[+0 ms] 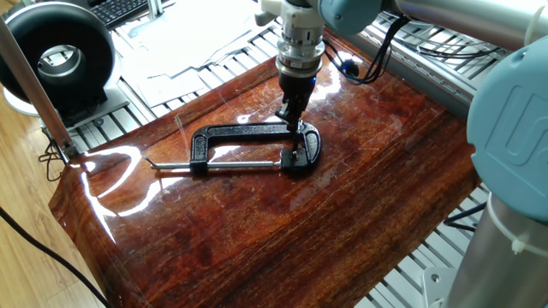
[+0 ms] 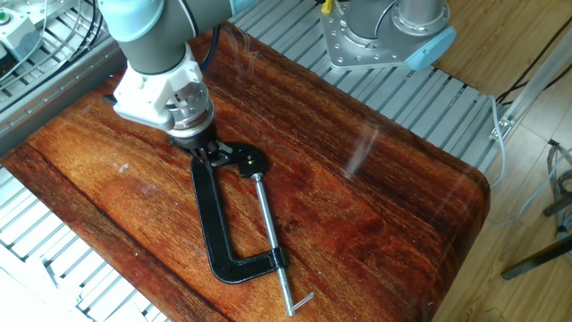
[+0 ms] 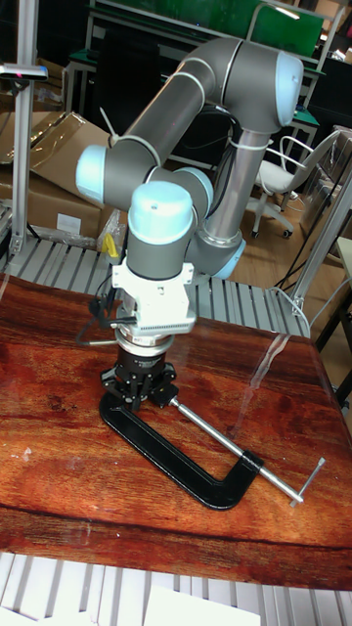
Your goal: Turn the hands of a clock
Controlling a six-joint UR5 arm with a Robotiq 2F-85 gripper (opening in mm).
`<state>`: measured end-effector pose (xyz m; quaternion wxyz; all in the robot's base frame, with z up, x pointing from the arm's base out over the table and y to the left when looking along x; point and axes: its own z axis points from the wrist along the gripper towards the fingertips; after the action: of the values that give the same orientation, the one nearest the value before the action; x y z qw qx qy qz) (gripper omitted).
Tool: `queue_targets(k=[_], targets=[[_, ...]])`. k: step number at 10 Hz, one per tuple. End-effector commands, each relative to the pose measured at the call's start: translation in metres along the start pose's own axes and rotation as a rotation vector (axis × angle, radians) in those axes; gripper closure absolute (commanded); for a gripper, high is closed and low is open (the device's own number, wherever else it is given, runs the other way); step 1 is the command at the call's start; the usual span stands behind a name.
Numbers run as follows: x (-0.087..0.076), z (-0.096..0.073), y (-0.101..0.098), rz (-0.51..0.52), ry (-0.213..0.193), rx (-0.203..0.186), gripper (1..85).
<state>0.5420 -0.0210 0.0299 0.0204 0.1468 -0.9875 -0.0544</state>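
Note:
The clock is a black C-clamp (image 1: 244, 131) (image 2: 211, 219) (image 3: 166, 452) lying flat on the wooden table, its steel screw rod pointing away from the rounded jaw end. I see no clock hands at that rounded end. My gripper (image 1: 291, 118) (image 2: 206, 150) (image 3: 142, 383) points straight down onto this end. Its fingers are pressed together into a narrow tip, shut, and touch the clamp. I cannot tell whether anything is pinched between them.
A round black ring-shaped device with a white centre (image 1: 60, 58) stands off the table's far left corner. A metal post (image 1: 34, 85) rises beside it. Papers and a keyboard (image 1: 128, 8) lie behind. Slatted aluminium (image 2: 393, 98) surrounds the wooden top (image 1: 282, 222).

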Motion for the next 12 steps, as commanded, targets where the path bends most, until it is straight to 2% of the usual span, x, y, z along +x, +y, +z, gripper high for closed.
queue_targets(k=[1,6,7,9,12], targets=[[0.006,-0.004,-0.001,0.007,-0.009,-0.016,84.7],[0.011,-0.005,-0.001,0.006,-0.007,-0.02,84.7],[0.01,-0.01,0.001,0.015,0.008,-0.022,84.7],[-0.005,-0.02,0.002,0.015,0.014,0.004,84.7],[-0.016,-0.006,0.0,-0.015,0.001,0.017,84.7]])
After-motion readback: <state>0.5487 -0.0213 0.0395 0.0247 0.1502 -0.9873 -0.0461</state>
